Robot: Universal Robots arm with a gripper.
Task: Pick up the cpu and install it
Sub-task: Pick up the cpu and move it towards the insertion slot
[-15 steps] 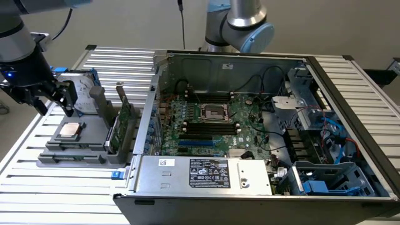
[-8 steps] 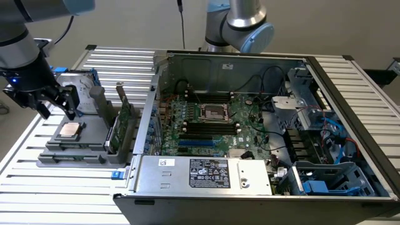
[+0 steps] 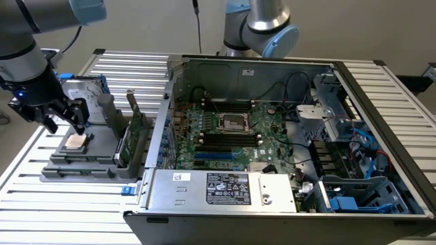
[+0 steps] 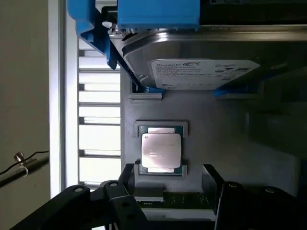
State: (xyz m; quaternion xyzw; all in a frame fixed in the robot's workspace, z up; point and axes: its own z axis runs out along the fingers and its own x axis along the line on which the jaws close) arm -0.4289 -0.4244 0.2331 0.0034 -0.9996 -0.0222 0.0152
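On the slatted surface (image 3: 41,204), the gripper (image 3: 66,124) hangs wide open and empty above the cpu (image 4: 161,151). It is best centred squarely, straddling opposite edges, clear of the tray (image 4: 216,134).

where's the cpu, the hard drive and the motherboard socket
cpu (image 4: 161,151): wrist view, middle of its silvery metal top.
hard drive (image 4: 201,72): wrist view, on its white label.
motherboard socket (image 3: 232,121): exterior view, centre of the framed square on the board.
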